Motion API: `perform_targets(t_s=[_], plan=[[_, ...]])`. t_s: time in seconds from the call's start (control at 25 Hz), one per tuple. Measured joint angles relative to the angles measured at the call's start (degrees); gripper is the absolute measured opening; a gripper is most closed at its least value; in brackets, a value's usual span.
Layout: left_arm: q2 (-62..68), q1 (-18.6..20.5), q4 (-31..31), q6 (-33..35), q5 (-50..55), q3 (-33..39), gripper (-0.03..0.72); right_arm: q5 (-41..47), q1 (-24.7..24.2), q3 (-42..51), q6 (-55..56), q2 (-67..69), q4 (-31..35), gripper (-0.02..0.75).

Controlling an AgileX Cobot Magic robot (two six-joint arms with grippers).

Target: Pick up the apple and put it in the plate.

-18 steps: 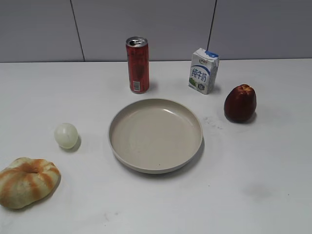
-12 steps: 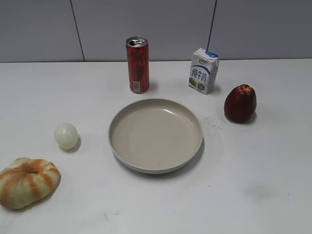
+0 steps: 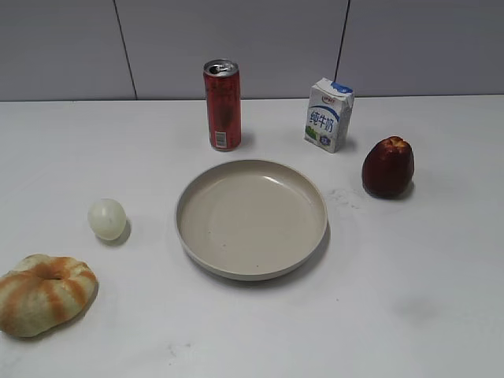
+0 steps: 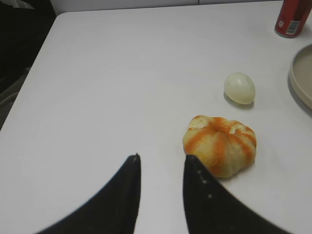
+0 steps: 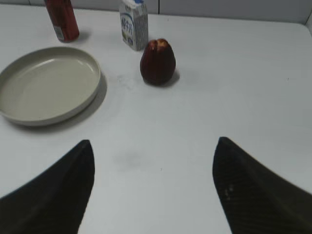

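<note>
A: Nothing has moved since the earlier frames; the apple [image 3: 388, 166] stands at the same place on the desk [image 3: 409, 299], on the right side, upright with its yellowish top up.

B: And the plate [image 3: 251, 218]?

A: It lies in the middle of the desk, and the apple is well apart from it, to the right and a little farther back. In the right wrist view the apple [image 5: 157, 62] stands just near of the milk carton [image 5: 134, 24], not touching it.

B: What do the tools do?

A: The right tool [image 5: 153, 158] is wide open and holds nothing; its two dark fingers [image 5: 53, 192] frame bare desk, with the apple far ahead of them. The left tool [image 4: 161, 161] has only a narrow gap between its fingers and it holds nothing too. The orange-striped bun [image 4: 220, 145] lies just right of its tip, and the pale ball [image 4: 239, 87] is a little farther behind the bun.

B: Other things?

A: A red can [image 3: 222, 105] stands at the far side, left of the milk carton.
</note>
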Motion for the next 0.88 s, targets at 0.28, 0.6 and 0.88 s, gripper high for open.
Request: perform_targets(t_s=[0.28,0.6,0.88], plan=[[0.0,0.0,0.0,0.0,0.0,0.0,0.236,-17.5,0.0,-0.3,-0.1,15.0,-0.1,0.571],[0.0,0.0,0.0,0.0,0.0,0.0,0.236,-24.3,0.0,-4.9,-0.1,41.7,-0.1,0.571],[0.0,0.0,0.0,0.0,0.0,0.0,0.236,-23.2,0.0,-16.5,-0.1,63.5,0.5,0.571]])
